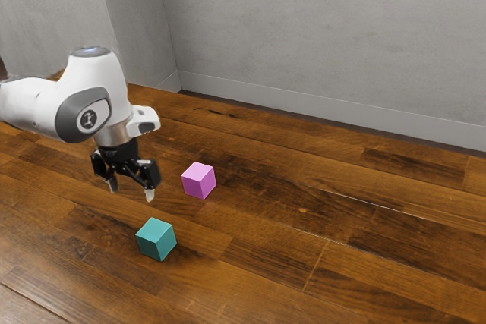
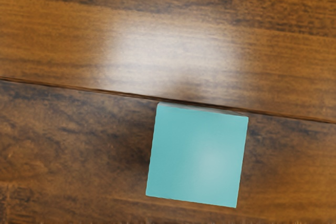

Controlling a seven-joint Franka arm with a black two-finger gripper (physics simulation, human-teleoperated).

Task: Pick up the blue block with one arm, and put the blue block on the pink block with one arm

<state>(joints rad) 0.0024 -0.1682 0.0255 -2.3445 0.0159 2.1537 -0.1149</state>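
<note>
The gripper hangs above the wooden surface with its two fingers spread apart and nothing between them. The blue block sits on the wood just below it, toward the exterior view's right; in the wrist view the block's top face lies under the hand. The pink block rests near the blue one, apart from it.

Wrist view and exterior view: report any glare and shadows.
Wrist view: a pale glare patch on the wooden surface near the blue block, with faint darkening beside it. Exterior view: soft shadows hug the blue block and the pink block.
</note>
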